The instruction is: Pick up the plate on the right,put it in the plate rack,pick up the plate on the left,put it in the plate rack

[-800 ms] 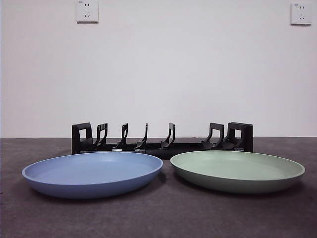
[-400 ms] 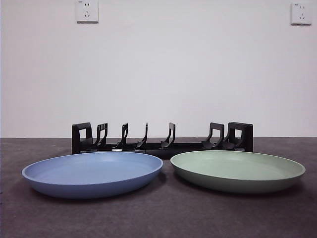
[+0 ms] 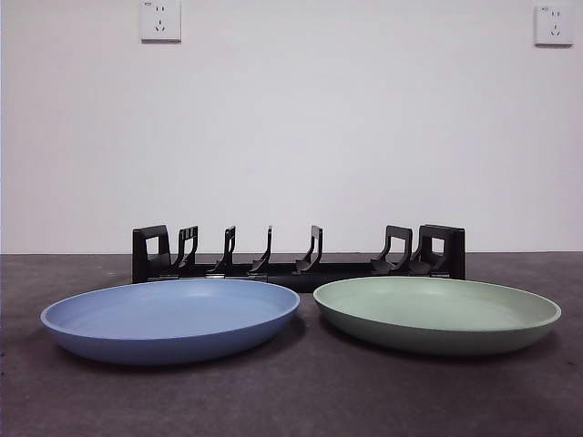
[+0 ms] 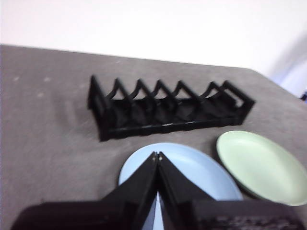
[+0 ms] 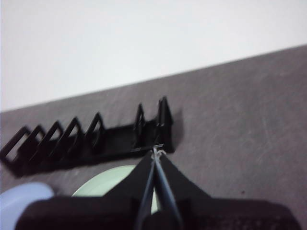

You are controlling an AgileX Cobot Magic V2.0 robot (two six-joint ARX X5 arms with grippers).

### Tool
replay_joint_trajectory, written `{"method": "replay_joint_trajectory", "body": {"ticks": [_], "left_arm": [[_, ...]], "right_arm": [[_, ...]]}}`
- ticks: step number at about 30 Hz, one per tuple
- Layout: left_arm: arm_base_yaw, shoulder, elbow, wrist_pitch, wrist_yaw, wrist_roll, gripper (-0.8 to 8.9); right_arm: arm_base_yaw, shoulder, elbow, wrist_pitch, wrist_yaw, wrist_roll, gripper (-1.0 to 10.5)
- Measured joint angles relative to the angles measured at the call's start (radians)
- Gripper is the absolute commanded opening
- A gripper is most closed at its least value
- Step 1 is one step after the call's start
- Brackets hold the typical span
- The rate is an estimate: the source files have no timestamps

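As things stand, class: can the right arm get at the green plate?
Probably yes: the right hand hangs shut above the green plate, with nothing on it or between them.

Left hand (image 4: 157,155) jaws closed; right hand (image 5: 156,152) jaws closed.

Grey table (image 3: 291,401) (two wall sockets (image 3: 160,20))

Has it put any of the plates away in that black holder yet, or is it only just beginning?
Only beginning. Nothing looks done: the plate rack holds no plate, and the green plate and blue plate both lie flat on the table in front of it. In hand: nothing; the left tool and right tool are shut, empty, above the plates. Both plates remain.
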Motion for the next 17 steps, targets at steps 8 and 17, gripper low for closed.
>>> {"method": "replay_joint_trajectory", "body": {"ticks": [8, 17], "left_arm": [[0.000, 0.153, 0.228, -0.199, 0.111, 0.068, -0.07], [0.000, 0.274, 0.392, -0.411, 0.173, 0.172, -0.07]], "right_arm": [[0.000, 0.236, 0.295, -0.301, -0.111, -0.142, -0.1], [0.000, 0.425, 0.453, -0.555, -0.191, -0.278, -0.1]]}}
